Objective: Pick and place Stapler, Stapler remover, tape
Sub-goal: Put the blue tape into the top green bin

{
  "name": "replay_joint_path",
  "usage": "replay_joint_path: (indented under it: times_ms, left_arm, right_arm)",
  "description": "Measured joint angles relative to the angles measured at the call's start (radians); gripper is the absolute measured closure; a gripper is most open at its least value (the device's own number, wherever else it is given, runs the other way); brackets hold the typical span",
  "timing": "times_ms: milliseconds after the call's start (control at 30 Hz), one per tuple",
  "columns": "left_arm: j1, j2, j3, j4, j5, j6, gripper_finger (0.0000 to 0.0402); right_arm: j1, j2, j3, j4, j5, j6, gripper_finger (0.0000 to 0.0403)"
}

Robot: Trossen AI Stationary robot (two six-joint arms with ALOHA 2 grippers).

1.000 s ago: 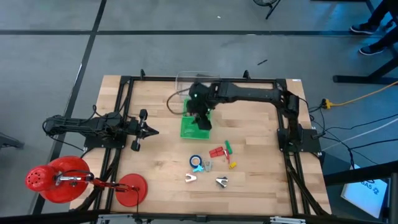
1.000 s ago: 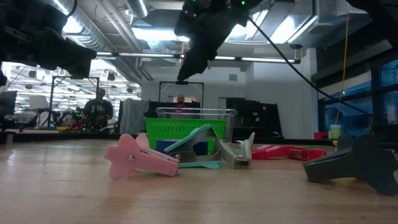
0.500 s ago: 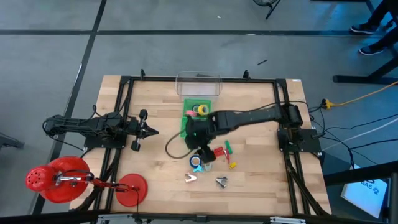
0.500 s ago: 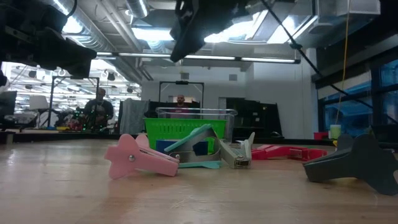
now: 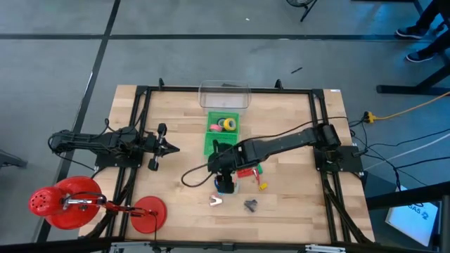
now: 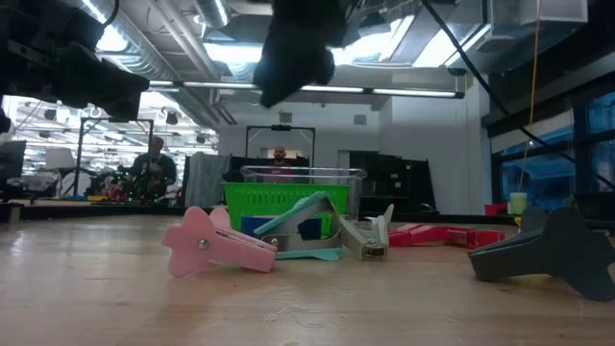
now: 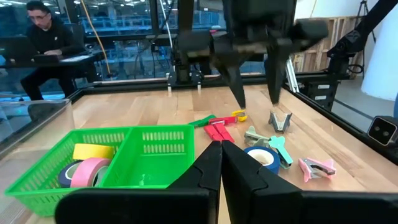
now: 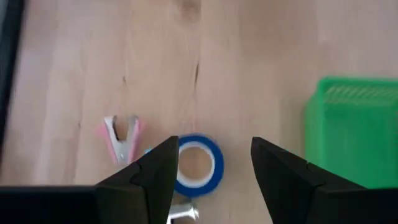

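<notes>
Above the blue tape roll [image 8: 196, 165], the right pincer [image 8: 211, 165] hangs spread, empty. Its wrist view shows the roll flat on the counter [image 8: 124, 56], near the green basket [image 8: 351, 130]; the left wrist view and the high view show yellow tape [image 7: 93, 151] and pink tape [image 7: 87, 171] inside that basket.

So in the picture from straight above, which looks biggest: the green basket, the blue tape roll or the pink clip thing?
Largest to smallest in the high view:
1. The green basket, clearly the biggest.
2. The blue tape roll, partly hidden under the right hand.
3. The pink clip, only slightly smaller; a close call.
</notes>
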Motion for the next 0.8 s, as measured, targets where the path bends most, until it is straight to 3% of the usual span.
replay_joint_path:
  times_ms: [233, 633, 800]
  left_arm:
    - [0.0, 0.0, 0.0, 0.0, 0.0, 0.0, 0.0397]
    - [0.0, 0.0, 0.0, -0.001, 0.0, 0.0, 0.0395]
    - [0.0, 0.0, 0.0, 0.0, 0.0, 0.0, 0.0397]
  right_arm:
    - [0.042, 0.106, 0.0, 0.008, 0.094, 0.103, 0.0199]
    - [0.107, 0.24, -0.001, 0.039, 0.09, 0.121, 0.02]
    - [0.108, 0.26, 0.003, 0.058, 0.067, 0.128, 0.0222]
